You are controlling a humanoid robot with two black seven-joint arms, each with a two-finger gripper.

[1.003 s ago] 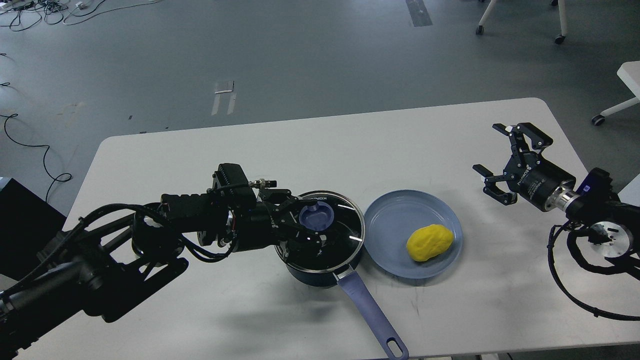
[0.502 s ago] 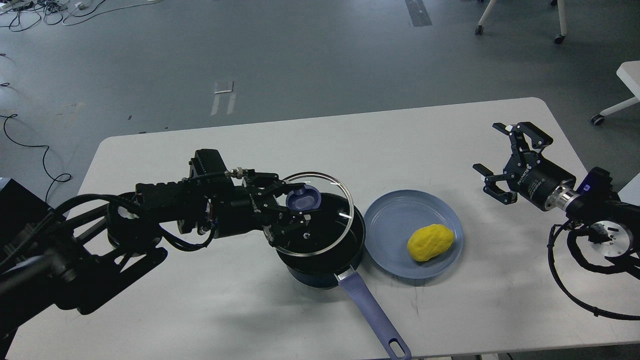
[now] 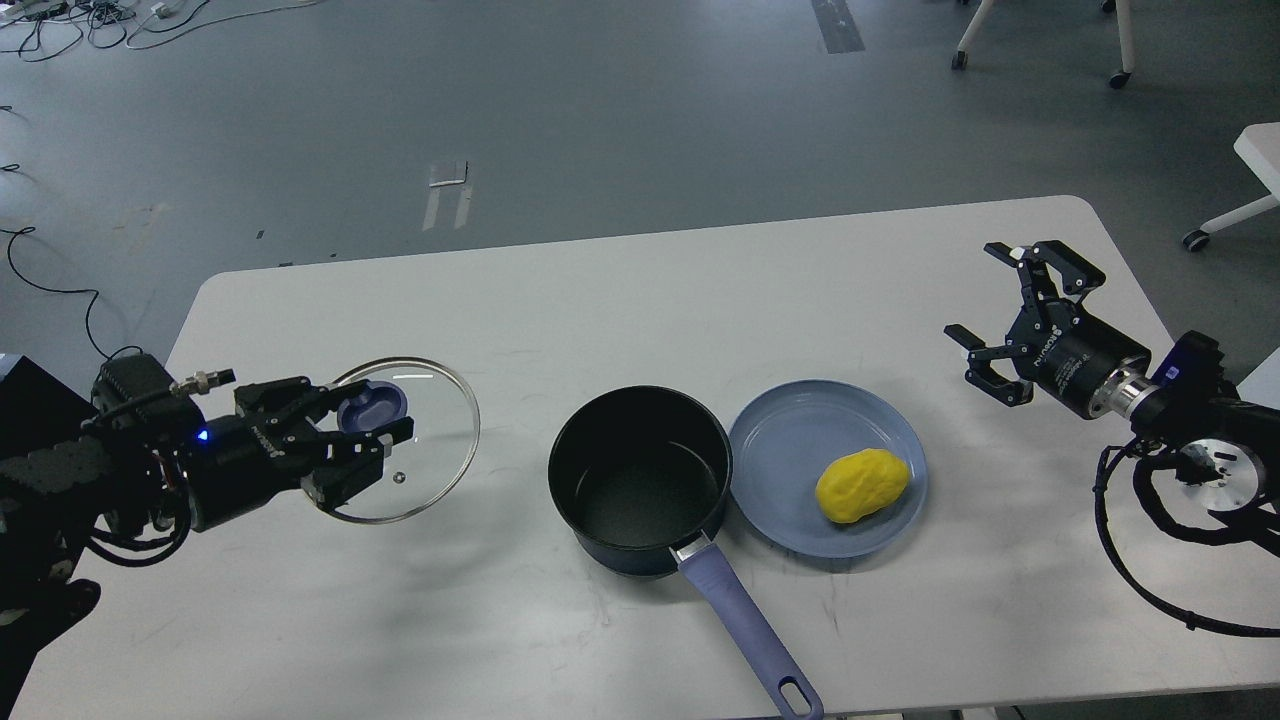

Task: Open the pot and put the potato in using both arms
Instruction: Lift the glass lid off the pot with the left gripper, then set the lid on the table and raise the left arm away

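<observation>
The left gripper (image 3: 365,440) pinches the knob (image 3: 372,407) of the lid (image 3: 425,470), apparently above the table (image 3: 620,290) at the pot's (image 3: 640,480) nine o'clock, while the potato (image 3: 861,484) lies on the plate (image 3: 790,440) at three o'clock and the right gripper (image 3: 1000,310) hangs spread.

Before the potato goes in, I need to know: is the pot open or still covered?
Open. The pot shows its bare dark inside; the lid is off to its left, held by the left gripper.
</observation>
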